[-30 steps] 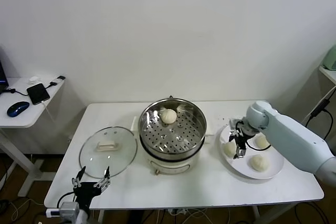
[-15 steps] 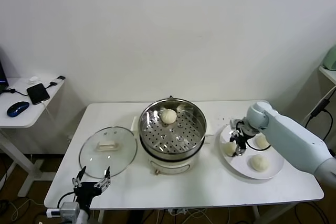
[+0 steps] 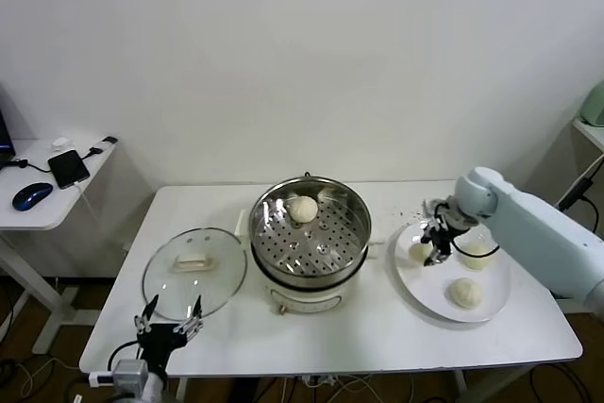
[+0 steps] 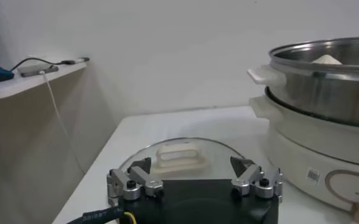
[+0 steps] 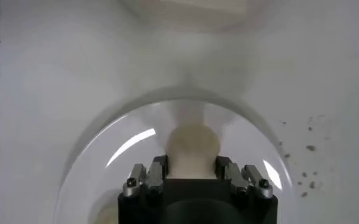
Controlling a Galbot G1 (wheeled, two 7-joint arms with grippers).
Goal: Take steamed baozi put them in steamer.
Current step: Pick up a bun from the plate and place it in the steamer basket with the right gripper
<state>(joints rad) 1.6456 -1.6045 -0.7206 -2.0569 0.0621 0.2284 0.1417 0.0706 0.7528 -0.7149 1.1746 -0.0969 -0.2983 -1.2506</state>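
Right gripper (image 3: 434, 248), clamped on a bun (image 3: 420, 251) over the plate (image 3: 429, 302) for transfer left to the steamer (image 3: 310, 233), which holds one. Left gripper (image 3: 168, 329) waits, jaws spread, at the table's near-left edge.

Steamer (image 3: 310, 224) shiny steel; baozi (image 5: 192, 148) matt dough; plate (image 3: 429, 290) glossy white.
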